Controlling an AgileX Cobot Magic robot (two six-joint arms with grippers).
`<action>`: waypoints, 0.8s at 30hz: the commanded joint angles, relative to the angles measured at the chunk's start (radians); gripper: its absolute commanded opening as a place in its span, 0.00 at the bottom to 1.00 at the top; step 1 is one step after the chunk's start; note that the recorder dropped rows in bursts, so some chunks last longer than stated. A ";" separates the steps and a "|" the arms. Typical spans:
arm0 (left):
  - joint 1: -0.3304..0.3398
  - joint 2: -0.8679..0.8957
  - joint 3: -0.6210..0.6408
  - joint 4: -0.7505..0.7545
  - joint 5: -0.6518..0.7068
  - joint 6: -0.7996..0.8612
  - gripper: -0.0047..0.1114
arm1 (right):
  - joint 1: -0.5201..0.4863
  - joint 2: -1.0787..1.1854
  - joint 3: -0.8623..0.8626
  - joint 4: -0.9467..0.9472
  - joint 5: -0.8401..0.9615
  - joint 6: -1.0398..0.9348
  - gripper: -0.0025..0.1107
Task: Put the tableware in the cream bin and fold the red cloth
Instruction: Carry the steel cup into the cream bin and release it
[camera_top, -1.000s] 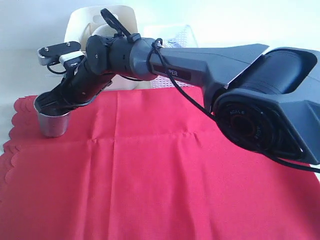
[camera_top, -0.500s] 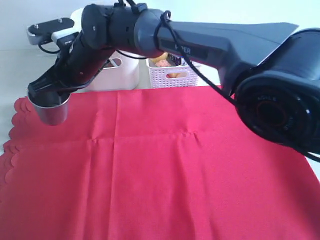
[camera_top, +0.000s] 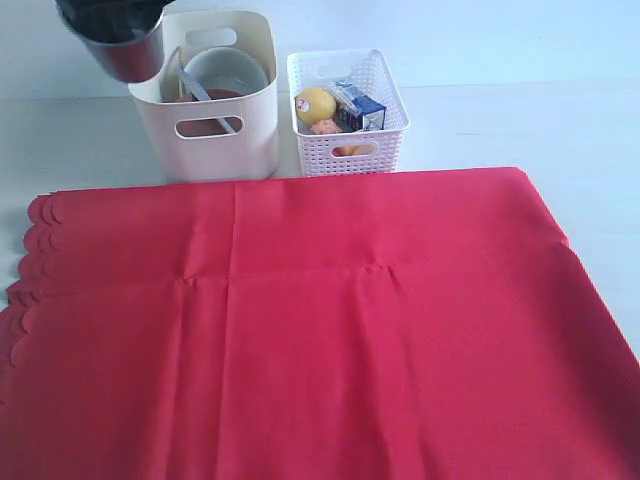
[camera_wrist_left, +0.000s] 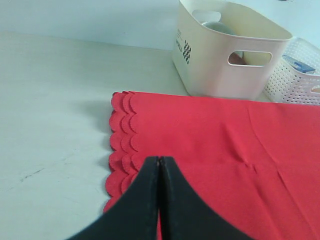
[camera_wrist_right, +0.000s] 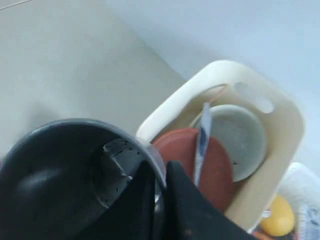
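My right gripper (camera_wrist_right: 160, 167) is shut on the rim of the small steel cup (camera_wrist_right: 75, 170), one finger inside and one outside. In the exterior view the cup (camera_top: 122, 48) hangs in the air at the top left, just left of the cream bin (camera_top: 205, 125). The bin holds the pale bowl (camera_top: 228, 72), the brown plate (camera_wrist_right: 215, 165) and the metal knife (camera_wrist_right: 202, 135). The red cloth (camera_top: 320, 320) lies spread flat, its scalloped edge on the left. My left gripper (camera_wrist_left: 159, 160) is shut on nothing, above that scalloped edge (camera_wrist_left: 120, 145).
A white lattice basket (camera_top: 348, 120) stands right of the bin, with a lemon (camera_top: 315, 103) and a milk carton (camera_top: 362, 108) in it. Pale tabletop (camera_wrist_left: 55, 115) surrounds the cloth.
The right arm has lifted the steel cup off the cloth's left edge, up and back toward the bin. The arm now sits almost wholly outside the exterior view.
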 joint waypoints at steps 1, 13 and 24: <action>0.001 -0.006 0.004 -0.007 -0.008 -0.002 0.04 | 0.000 0.001 -0.007 -0.213 -0.081 0.127 0.02; 0.001 -0.006 0.004 -0.007 -0.008 -0.002 0.04 | -0.046 0.122 -0.007 -0.523 -0.198 0.373 0.02; 0.001 -0.006 0.004 -0.007 -0.008 -0.002 0.04 | -0.111 0.241 -0.007 -0.529 -0.276 0.492 0.02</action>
